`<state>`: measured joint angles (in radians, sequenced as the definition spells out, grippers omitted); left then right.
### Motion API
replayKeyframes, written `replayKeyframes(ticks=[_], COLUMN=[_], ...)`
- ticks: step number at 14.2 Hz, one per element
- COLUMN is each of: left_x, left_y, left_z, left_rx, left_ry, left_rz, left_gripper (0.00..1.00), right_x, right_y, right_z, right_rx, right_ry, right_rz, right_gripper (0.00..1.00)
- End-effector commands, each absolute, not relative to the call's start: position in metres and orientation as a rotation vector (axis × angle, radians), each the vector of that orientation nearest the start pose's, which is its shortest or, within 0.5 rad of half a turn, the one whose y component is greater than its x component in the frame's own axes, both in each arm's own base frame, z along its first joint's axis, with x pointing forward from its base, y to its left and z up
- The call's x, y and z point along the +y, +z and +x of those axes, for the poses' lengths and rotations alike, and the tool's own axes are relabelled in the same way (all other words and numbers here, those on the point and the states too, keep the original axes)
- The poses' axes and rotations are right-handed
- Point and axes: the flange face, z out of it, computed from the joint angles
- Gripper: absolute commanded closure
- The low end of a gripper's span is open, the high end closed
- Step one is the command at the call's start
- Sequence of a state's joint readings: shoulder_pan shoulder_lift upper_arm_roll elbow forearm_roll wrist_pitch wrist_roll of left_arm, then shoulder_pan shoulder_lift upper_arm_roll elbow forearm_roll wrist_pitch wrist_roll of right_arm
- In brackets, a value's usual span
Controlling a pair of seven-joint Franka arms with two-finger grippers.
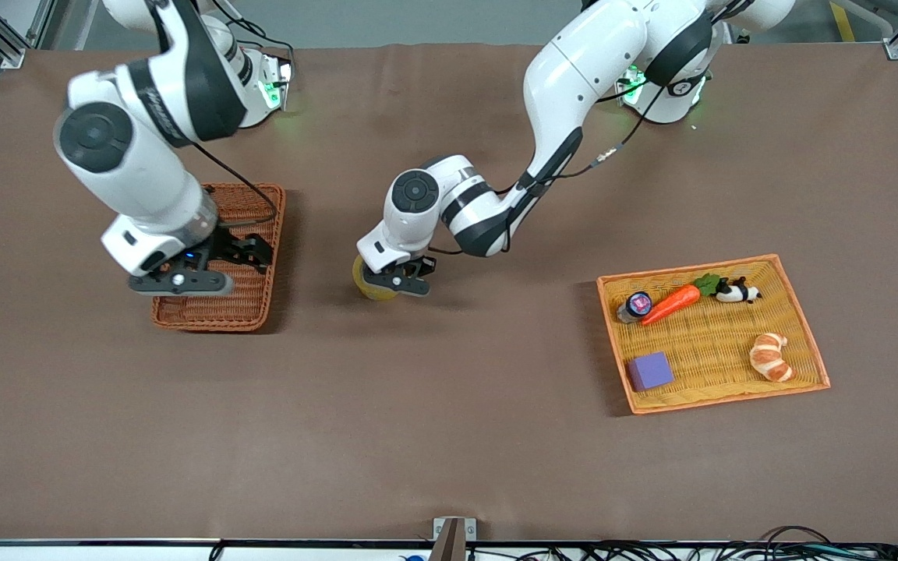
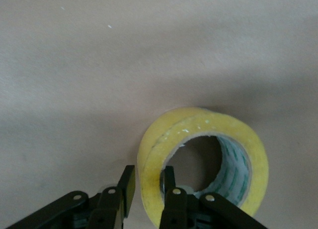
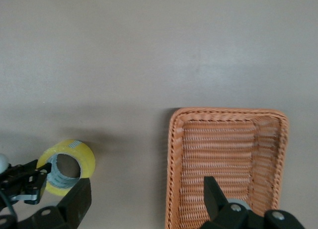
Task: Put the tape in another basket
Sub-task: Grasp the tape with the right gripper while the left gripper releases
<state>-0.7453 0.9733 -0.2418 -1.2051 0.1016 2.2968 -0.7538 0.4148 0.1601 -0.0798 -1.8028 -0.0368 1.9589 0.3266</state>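
The tape (image 2: 198, 154) is being let go by the left gripper (image 2: 148, 187) (right gripper (image 3: 146, 199) spread wide over the basket (image 3: 226, 159)) and is now on the table.

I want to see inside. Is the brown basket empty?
Empty as far as seen: the basket shows only bare weave; the right gripper hides part.

A flat yellow tray with an orange rim (image 1: 804, 323) lies toward the left arm's end of the brown table (image 1: 449, 452). In it lie a carrot (image 1: 671, 304), a croissant (image 1: 770, 357), a purple block (image 1: 649, 370), a small panda toy (image 1: 737, 291) and a little round-lidded jar (image 1: 634, 305).
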Motion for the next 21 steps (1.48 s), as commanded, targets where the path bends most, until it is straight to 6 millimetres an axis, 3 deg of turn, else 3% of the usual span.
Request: replayKeyframes(ticks=[1,2,4,5,6,8,10,13,16,21], left_x=[-0.603,-0.601,-0.598,-0.594,-0.587,-0.561,-0.526,-0.449,-0.377,-0.315], left_y=[0.211,0.223,0.247,0.259,0.276,0.32,0.368,0.425,0.471,0.524], left_z=[0.474,0.477,0.487,0.487,0.492,0.516,0.533,0.561,0.572,0.571], left_rx=[0.318,0.301,0.255,0.232,0.211,0.144,0.093,0.049,0.1,0.046], left_ry=[0.009,0.001,-0.032,-0.044,-0.061,-0.081,-0.097,-0.18,-0.239,-0.325], left_rz=[-3.215,-3.222,-3.247,-3.242,-3.234,-3.228,-3.203,-3.187,-3.171,-3.166], left_gripper=[0.7,0.58,0.27,0.06,0.0,0.0,0.0,0.0,0.0,0.0], right_x=[0.222,0.234,0.271,0.281,0.29,0.299,0.307,0.326,0.343,0.351], right_y=[0.417,0.402,0.371,0.352,0.339,0.321,0.29,0.252,0.233,0.201], right_z=[0.568,0.564,0.557,0.555,0.552,0.548,0.544,0.535,0.525,0.513], right_rx=[-0.065,-0.068,-0.059,-0.068,-0.091,-0.114,-0.135,-0.176,-0.228,-0.321], right_ry=[-0.047,-0.056,-0.066,-0.043,-0.015,0.015,0.058,0.077,0.089,0.062], right_rz=[-3.162,-3.155,-3.135,-3.136,-3.138,-3.139,-3.147,-3.142,-3.133,-3.141], right_gripper=[0.0,0.0,0.0,0.0,0.0,0.0,0.0,0.0,0.0,0.0])
